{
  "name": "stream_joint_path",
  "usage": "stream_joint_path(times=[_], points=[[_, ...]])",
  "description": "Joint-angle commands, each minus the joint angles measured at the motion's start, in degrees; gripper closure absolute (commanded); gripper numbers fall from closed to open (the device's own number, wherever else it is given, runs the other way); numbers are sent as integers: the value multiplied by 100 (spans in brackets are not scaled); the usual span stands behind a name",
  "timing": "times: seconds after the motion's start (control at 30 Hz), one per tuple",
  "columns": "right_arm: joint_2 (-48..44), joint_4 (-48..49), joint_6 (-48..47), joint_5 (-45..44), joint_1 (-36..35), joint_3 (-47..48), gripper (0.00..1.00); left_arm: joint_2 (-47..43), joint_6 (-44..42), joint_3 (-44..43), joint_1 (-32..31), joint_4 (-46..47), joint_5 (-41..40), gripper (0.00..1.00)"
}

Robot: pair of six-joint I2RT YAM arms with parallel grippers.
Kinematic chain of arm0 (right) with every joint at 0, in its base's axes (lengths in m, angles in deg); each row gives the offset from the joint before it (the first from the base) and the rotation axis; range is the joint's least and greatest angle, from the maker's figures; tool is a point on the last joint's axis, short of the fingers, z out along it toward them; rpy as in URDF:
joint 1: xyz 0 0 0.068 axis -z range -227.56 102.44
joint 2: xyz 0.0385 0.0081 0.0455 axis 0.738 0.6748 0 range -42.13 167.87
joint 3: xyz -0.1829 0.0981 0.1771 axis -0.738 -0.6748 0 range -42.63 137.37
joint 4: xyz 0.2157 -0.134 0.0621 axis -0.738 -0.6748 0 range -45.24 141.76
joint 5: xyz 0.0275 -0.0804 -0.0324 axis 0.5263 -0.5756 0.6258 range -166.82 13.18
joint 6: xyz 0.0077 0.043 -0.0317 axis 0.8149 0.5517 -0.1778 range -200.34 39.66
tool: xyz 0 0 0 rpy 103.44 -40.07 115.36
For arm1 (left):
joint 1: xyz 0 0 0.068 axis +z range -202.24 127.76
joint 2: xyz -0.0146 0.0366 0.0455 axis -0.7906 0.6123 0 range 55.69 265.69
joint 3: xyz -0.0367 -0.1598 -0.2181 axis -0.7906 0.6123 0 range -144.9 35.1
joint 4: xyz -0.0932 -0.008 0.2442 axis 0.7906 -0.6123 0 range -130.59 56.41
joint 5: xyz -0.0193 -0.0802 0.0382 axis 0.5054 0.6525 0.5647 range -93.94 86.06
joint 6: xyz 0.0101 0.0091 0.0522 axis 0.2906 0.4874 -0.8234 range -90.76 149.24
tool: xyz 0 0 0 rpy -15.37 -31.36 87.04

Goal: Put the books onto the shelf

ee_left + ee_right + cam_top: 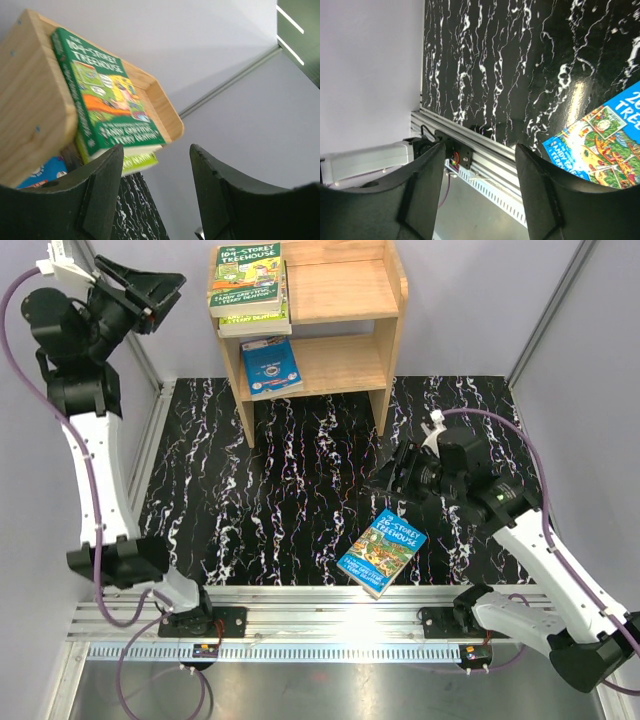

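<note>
The black marbled table (290,500) carries the wooden shelf (345,290) at upper centre and a blue-green book (382,552) lying flat at lower centre-right. On the shelf's top tier lies a stack of green books (248,285); a blue book (271,366) sits on the lower tier.

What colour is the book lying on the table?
The 26-Storey Treehouse book is bright blue with cartoon art, clearest from the top external view.

Evenly bright, glare on the mat (577,92), shelf (35,100) seemingly blurred.

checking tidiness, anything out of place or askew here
The blue-green book lies skewed on the table near its front edge, not shelved. The blue book on the lower tier of the shelf sits slightly crooked.
</note>
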Motion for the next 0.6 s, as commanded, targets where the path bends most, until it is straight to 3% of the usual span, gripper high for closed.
stream_joint_path(times=[0.0,0.07,0.17,0.37,0.57], points=[[64,-331,-298,-315,77,415,30,-960,-253,433,-119,347,250,41],[126,-506,-316,-456,95,450,24,-1173,-899,663,-259,-143,155,35],[214,-577,-255,-526,147,319,17,-1280,-1684,864,-637,-1252,-258,34],[170,-489,97,-421,156,-278,13,-2044,-2028,2331,-1674,-1288,-1102,34],[29,-559,203,-465,156,-648,10,-2438,-2450,2877,-2851,-1771,-1673,34]])
